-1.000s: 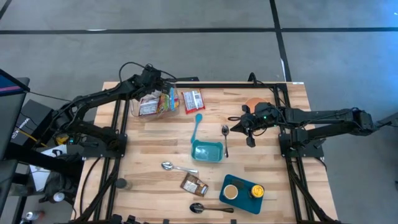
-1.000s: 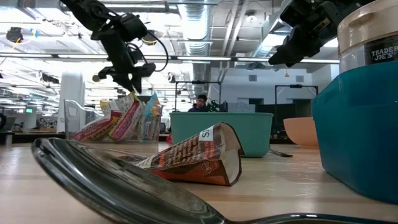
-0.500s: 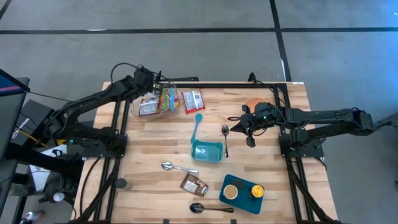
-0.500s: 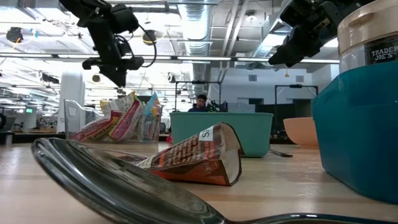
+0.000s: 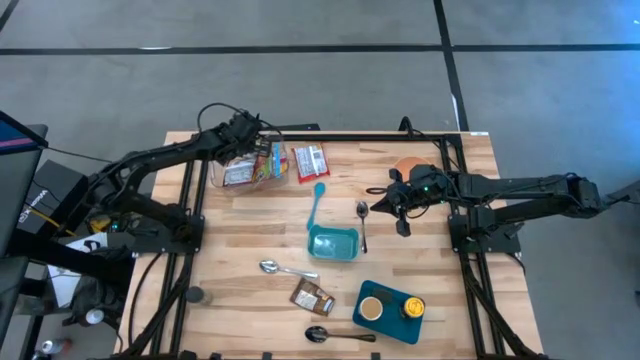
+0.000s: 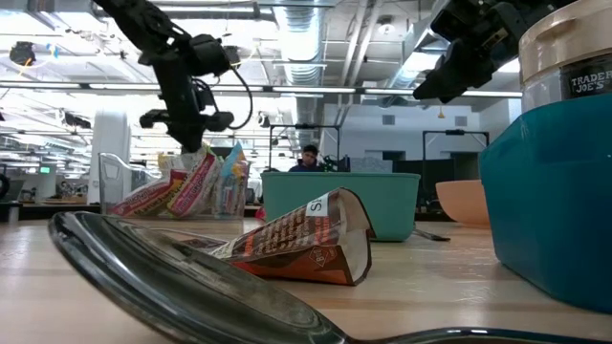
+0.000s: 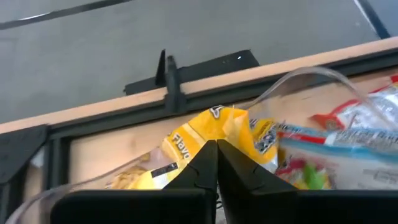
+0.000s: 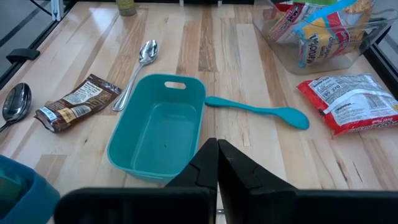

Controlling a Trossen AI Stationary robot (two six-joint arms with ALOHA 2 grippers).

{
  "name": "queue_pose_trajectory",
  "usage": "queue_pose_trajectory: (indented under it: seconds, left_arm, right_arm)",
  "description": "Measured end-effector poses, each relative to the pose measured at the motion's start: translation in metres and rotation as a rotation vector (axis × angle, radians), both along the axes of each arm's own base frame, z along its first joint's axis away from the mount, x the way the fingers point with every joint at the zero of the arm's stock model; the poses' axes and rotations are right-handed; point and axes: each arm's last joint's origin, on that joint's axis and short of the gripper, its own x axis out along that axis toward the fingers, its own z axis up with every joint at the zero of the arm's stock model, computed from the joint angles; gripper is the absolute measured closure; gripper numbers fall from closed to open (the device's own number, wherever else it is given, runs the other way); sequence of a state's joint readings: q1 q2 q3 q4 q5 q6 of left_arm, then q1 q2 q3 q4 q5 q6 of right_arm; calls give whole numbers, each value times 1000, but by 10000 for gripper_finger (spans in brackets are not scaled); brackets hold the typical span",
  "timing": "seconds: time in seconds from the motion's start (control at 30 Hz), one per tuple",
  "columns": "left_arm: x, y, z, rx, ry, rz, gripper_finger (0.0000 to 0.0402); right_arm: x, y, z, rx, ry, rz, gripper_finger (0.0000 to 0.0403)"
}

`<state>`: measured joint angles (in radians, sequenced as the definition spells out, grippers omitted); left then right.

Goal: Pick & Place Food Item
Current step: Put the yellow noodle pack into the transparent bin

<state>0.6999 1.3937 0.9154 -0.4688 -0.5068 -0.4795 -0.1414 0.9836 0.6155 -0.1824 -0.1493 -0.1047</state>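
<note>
A yellow snack bag [image 7: 211,134] sat among other packets in a clear tub [image 5: 247,166] at the far left part of the surface [image 5: 430,240]. The left tool [image 5: 248,135] hung just above that tub with its fingers [image 7: 205,163] pressed together; in the left wrist view their tips met right at the yellow bag, though whether any of the wrapper was pinched between them could not be told. In the low view the same tool [image 6: 191,134] hovered directly over the packets [image 6: 182,186] sticking up out of the tub.

Just beside the tub lay a red-and-white packet [image 5: 311,161] flat on the wood. Nearer the middle stood an empty teal bin [image 5: 333,243], with a teal spoon [image 5: 318,203] reaching from its far rim toward the packet. A metal spoon [image 5: 362,225] lay just right of the bin, another [image 5: 280,268] near its front left corner, and a brown wrapper [image 5: 312,297] beside that one. A teal tray [image 5: 388,310] holding a jar stood at the front, with a dark spoon [image 5: 335,335] to its left. An orange bowl [image 5: 409,167] sat at the far right.

The right tool [image 5: 385,203] waited, closed and empty, above the surface between the bowl and the bin.
</note>
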Motion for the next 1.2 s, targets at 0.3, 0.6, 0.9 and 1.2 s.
queue_pose_trajectory:
  seconds: [0.3, 0.6, 0.9, 1.2]
  left_arm:
    - [16, 4, -12, -6, -33, -50, 401]
    - [21, 8, -16, 6, -51, -52, 400]
    - [19, 7, -9, 28, -73, -51, 399]
    - [19, 7, -9, 29, -73, -51, 396]
  right_arm:
    - [0, 0, 0, 0, 5, 0, 403]
    - [0, 0, 0, 0, 5, 0, 403]
    - [0, 0, 0, 0, 5, 0, 403]
    - [0, 1, 0, 0, 5, 3, 403]
